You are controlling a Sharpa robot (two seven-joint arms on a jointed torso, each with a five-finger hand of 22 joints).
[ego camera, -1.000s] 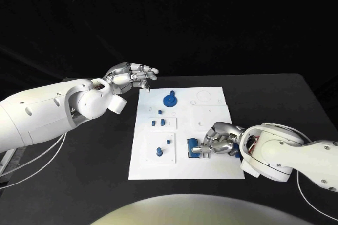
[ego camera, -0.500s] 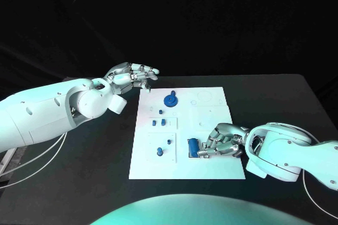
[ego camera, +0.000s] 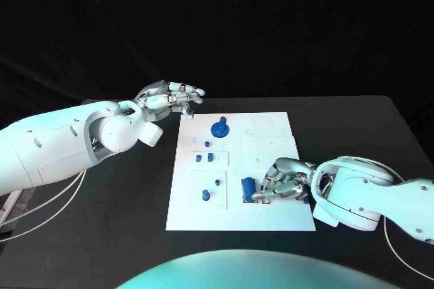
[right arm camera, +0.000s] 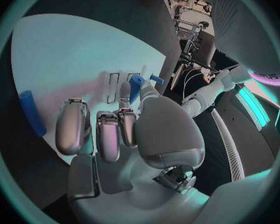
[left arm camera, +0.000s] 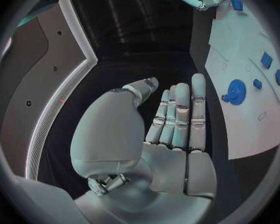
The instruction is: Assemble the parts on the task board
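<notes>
The right hand [ego camera: 282, 182] is hanging well above the white task board [ego camera: 271, 220], near the board's edge closest to the robot and on its right side. Its fingers [right arm camera: 74, 127] are curling down toward the board, and the thumb and a finger are not pinching any blue piece; this is plain from the right wrist camera. Below that hand, toward the middle of the board, a blue cylinder [ego camera: 247, 189] is lying flat on the board, and it is not touching the fingers. The left hand [ego camera: 170, 98] is hanging in the air past the far left corner of the board, above the black table [ego camera: 118, 207]. Its fingers [left arm camera: 180, 114] are lying straight and close together, and it is holding nothing. A round blue gear [ego camera: 218, 127] is sitting on the far part of the board, not far from the left hand. Two small blue blocks [ego camera: 204, 156] are sitting side by side on the left part of the board, about halfway along it. Closer to the robot, on the same left part, a blue peg [ego camera: 205, 194] is standing on the board, across from the cylinder.
</notes>
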